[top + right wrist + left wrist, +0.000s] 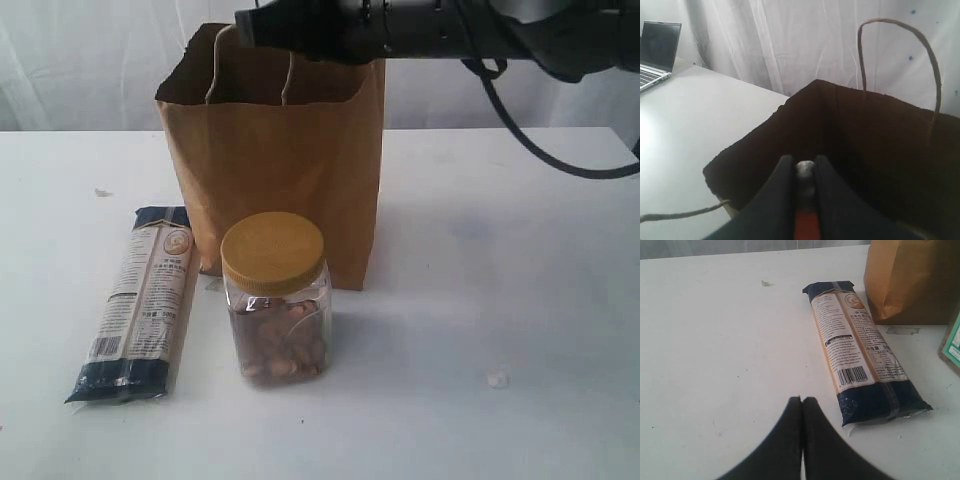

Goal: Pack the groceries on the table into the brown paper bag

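Brown paper bag [865, 150] interior dark, right fingers [775, 200] pinching blurred grey item [805, 176], left fingers [785, 440] pressed together

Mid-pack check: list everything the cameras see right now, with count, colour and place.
tall kraft paper bag: one, brown, upright mid-table, mouth open
clear plastic jar with yellow lid: one, upright in front of the bag
long navy-beige pasta packet: one, flat, left of the jar in the exterior view
small crumbs: a few, white, scattered on the table
flat tabletop: one, white
open laptop: one, grey, far table edge
small grey-topped item: one, red-orange below, unidentifiable
left gripper: black, shut, empty, near the packet
right gripper: black, shut on the item, over the bag's mouth
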You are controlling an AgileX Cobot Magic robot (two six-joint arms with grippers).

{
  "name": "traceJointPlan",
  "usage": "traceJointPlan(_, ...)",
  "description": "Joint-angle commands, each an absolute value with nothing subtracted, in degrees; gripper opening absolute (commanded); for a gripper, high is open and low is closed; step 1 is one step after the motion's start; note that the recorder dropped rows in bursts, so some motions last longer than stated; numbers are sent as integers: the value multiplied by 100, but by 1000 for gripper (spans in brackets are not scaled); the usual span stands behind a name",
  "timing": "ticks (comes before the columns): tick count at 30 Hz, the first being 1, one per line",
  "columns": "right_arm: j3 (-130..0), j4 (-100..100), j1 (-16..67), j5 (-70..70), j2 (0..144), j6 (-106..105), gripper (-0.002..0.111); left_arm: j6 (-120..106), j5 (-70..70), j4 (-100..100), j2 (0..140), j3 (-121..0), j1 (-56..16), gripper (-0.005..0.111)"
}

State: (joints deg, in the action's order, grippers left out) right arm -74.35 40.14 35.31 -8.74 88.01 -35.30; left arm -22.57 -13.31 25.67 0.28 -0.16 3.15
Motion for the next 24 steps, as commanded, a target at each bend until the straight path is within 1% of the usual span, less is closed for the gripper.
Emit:
traceJointPlan(1, -7456, 3928, 3537, -608, 8781, -3596, 0, -2228, -1345, 2607, 0, 0, 334, 0)
traceJointPlan(2, -7456, 3856, 3537, -571, 8781, -3596, 0, -2228, -1345, 2607, 0, 0, 334, 0)
traceJointPlan(4, -7456, 3741, 3537, -546, 8808, -3596, 7, -2228, -1345, 2607, 0, 0, 334, 0)
traceJointPlan(5, -7456, 3730, 3537, -557, 8820, -3596, 13, -2228, -1345, 2607, 0, 0, 334, 0)
traceJointPlan(8, -7456, 3730, 3537, -547, 8820, -3596, 23, -2228, -1345, 2607, 0, 0, 334, 0)
traceJointPlan(11, -7456, 3730, 3537, -559, 8820, -3596, 28, -2228, -1345, 2607, 0, 0, 334, 0)
traceJointPlan(17, -7456, 3730, 3537, -819, 8820, -3596, 28, -2228, -1345, 2607, 0, 0, 334, 0)
traceJointPlan(24, -7456, 3565, 3537, -1473, 8809, -3596, 28, -2228, -1345, 2607, 0, 0, 334, 0)
